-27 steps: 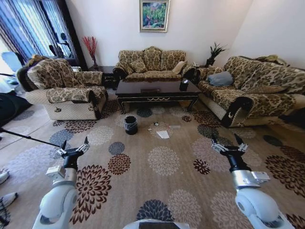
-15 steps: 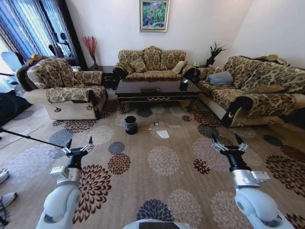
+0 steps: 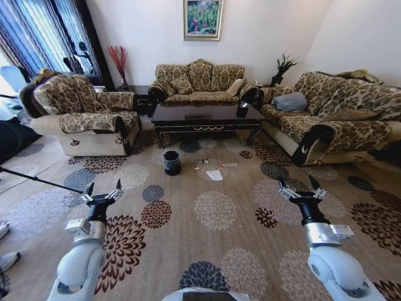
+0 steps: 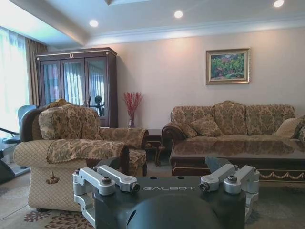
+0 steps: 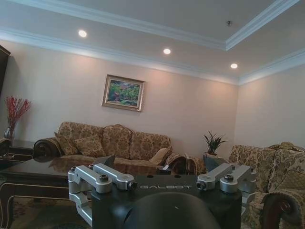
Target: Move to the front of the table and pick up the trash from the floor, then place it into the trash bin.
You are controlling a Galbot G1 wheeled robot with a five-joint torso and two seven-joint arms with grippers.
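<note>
Approach step, judging by distance: robot is facing the table (image 3: 207, 117) at 12 o'clock, arms held out forward. Left gripper (image 3: 103, 192) at 8, fingers spread, empty. One trash bin (image 3: 171, 163) at 11. Trash (image 3: 214, 175), one paper sheet plus few scraps, lying on floor (image 3: 213, 251) at 12. Right gripper (image 3: 299, 188) at 4, spread, empty. Next move calls for driving closer.

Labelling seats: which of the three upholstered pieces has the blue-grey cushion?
The long sofa on the robot's right of the table. The blue-grey cushion lies at its far end; the armchair and the middle sofa carry only patterned ones.

White walls, framed painting (image 3: 202, 20), patterned sofas (image 3: 199, 80), recessed ceiling lights (image 5: 167, 51)
</note>
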